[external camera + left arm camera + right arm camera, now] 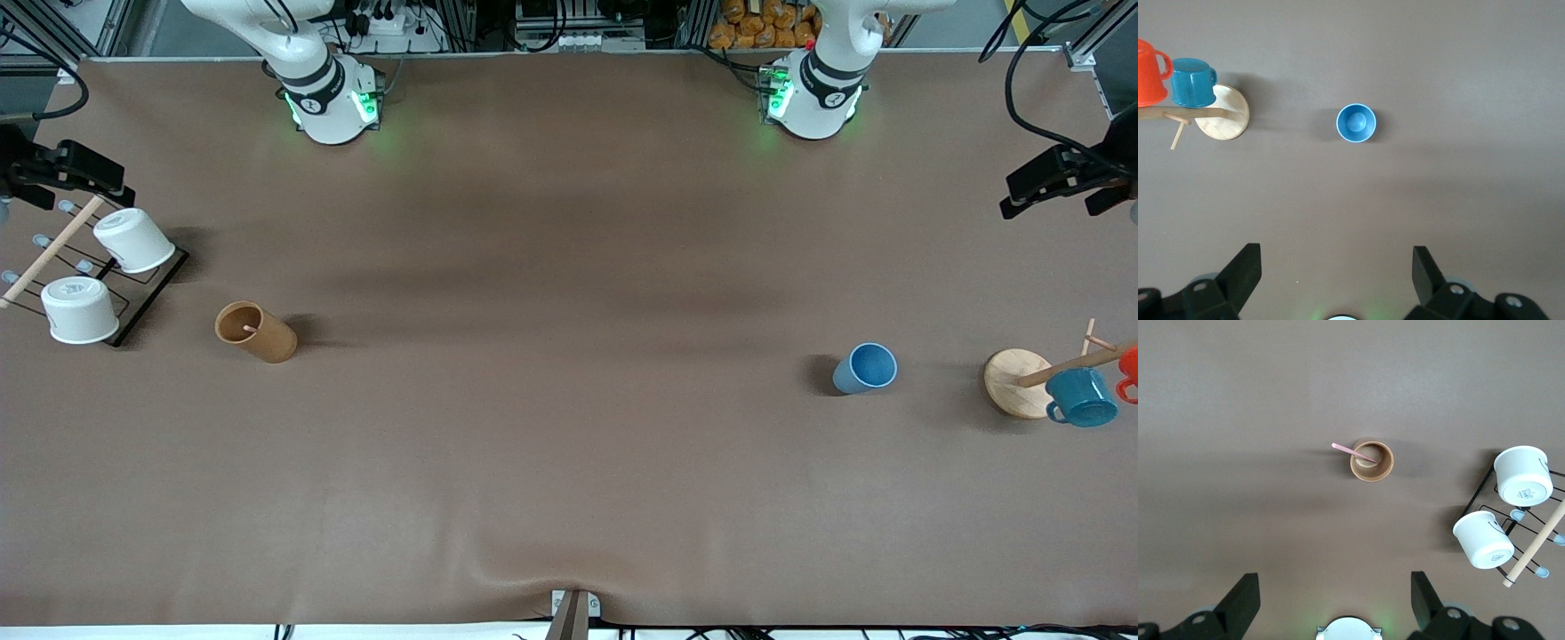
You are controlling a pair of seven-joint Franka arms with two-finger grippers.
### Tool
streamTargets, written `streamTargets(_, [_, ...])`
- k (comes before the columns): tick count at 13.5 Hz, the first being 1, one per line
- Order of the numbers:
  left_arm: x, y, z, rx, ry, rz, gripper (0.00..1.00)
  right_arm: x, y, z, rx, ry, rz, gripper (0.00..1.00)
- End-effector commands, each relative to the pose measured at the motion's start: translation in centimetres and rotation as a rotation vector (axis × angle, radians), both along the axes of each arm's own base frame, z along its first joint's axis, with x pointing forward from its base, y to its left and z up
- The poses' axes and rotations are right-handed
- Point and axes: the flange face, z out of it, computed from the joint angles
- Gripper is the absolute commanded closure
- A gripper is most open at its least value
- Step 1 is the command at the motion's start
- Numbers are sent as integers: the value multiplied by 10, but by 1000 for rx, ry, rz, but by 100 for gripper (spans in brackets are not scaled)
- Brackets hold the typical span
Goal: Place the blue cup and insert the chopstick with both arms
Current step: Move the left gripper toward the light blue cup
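The blue cup stands upright on the brown table toward the left arm's end; it also shows in the left wrist view. The pale-pink chopstick leans inside a brown paper cup toward the right arm's end, its tip sticking over the rim in the right wrist view. My left gripper is open and empty, high over bare table with the blue cup apart from it. My right gripper is open and empty, high over bare table apart from the brown cup. Both grippers show in the front view.
A wooden mug tree holding a teal mug and an orange mug stands beside the blue cup at the left arm's end. A black wire rack with two white cups and a tan dowel stands at the right arm's end.
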Motion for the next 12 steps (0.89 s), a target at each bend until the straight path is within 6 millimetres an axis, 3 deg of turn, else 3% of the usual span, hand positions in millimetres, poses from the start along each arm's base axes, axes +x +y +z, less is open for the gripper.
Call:
streamTargets(1, [-4, 0, 6, 18, 2, -8, 0, 0, 4, 1, -12, -4, -6, 0])
streamTargets(6, [-1, -2, 9, 18, -7, -10, 0, 0, 3, 1, -14, -4, -8, 0])
streamTargets(10, [10, 1, -20, 17, 37, 2, 0, 3, 3, -6, -13, 8, -7, 0])
streamTargets(12, [14, -2, -46, 21, 34, -6, 0, 3, 3, -5, -13, 7, -7, 0])
